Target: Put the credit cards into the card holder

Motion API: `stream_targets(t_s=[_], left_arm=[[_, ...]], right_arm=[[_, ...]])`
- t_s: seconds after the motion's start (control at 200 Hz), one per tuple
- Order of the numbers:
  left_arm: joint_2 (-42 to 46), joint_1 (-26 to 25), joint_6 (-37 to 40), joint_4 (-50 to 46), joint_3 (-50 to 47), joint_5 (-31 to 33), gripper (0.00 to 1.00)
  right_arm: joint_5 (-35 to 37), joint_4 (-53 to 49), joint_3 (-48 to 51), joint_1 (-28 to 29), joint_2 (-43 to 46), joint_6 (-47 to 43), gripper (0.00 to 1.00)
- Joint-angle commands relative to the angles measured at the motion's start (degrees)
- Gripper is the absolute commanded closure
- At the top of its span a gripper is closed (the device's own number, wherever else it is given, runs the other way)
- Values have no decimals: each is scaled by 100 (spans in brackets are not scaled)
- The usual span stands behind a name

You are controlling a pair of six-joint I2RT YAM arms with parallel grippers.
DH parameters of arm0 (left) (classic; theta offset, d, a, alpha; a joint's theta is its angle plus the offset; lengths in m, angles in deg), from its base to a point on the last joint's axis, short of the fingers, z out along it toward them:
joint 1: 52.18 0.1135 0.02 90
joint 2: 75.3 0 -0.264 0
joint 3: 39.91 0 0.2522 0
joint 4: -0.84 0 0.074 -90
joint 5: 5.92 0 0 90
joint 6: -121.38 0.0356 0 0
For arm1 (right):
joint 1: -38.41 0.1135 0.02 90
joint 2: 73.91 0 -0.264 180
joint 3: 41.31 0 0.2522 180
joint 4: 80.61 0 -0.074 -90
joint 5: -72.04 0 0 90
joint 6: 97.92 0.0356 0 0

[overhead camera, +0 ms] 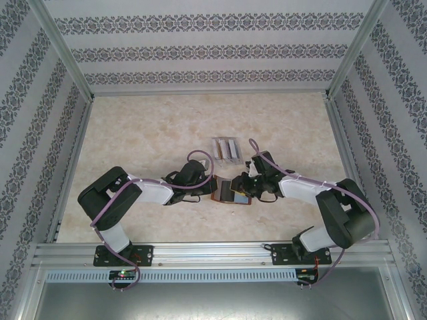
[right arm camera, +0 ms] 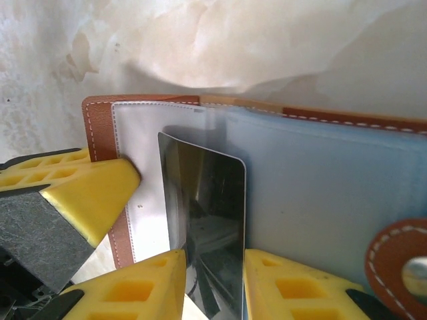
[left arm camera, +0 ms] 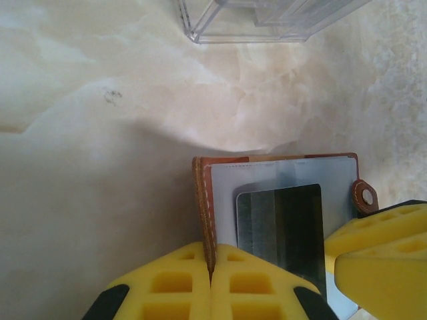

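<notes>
We see a pale, marbled beige bench (overhead camera: 133,133) carrying everything, with the black-and-white left arm (overhead camera: 120,200) and its matching right arm (overhead camera: 340,213) reaching in from either side to meet near the middle. Just beyond where they meet stands a clear, slotted plastic rack (overhead camera: 227,150), whose near corner also shows in our left wrist view (left arm camera: 267,20). Between the arms, close to the rack but apart from it, a reddish-brown leather folding card holder (overhead camera: 230,191) lies open on the bench, its pale clear inner pockets (right arm camera: 320,187) facing up. The yellow left fingers (left arm camera: 223,280) are closed tight on the holder's stitched left cover edge, pinning it. The yellow right fingers (right arm camera: 157,280) are part open over a thin, dark-gleaming rectangular plastic credit card (right arm camera: 207,213) that lies tilted at the left inner pocket, where it throws a shadow. We cannot tell whether its leading edge has entered a pocket. Smallest, the holder's round-ended leather snap tab (left arm camera: 365,197) sticks out on the right side, beside the right fingers.
</notes>
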Motion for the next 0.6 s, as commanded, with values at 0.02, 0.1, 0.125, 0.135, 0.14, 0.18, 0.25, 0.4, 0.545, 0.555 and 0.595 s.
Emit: stream_targets(t_s=[0.02,0.1,0.125,0.135,0.14,0.18,0.25,0.4,0.545,0.555,0.595], left_arm=[[-73,45,38,-283,65,-28,100],[-86,46,30,-294,72,-36,100],[-86,44,30,-280,69,-43,100],[-91,46,30,-284,71,-46,100],[-88,46,30,-281,72,-45,100],[-86,46,28,-288,72,-41,100],[-99,46,32,-314,86,-22,100],[-121,42,5,-270,89,-64,100],[-145,46,-6,-266,88,-70,100],[-147,46,-12,-267,85,-70,100],[-146,46,-6,-274,90,-73,100]], right_arm=[[-4,49,-202,59,-197,-7,70],[0,87,-181,77,-233,9,65],[9,96,-177,86,-234,8,63],[9,93,-177,86,-241,8,63],[9,93,-177,86,-238,10,62],[9,48,-186,86,-237,10,60],[166,-144,-171,86,-172,37,58],[369,-232,-98,103,-183,119,58],[395,-91,-145,319,-492,248,59],[396,-83,-154,333,-518,255,59],[375,-44,-192,373,-604,282,59]])
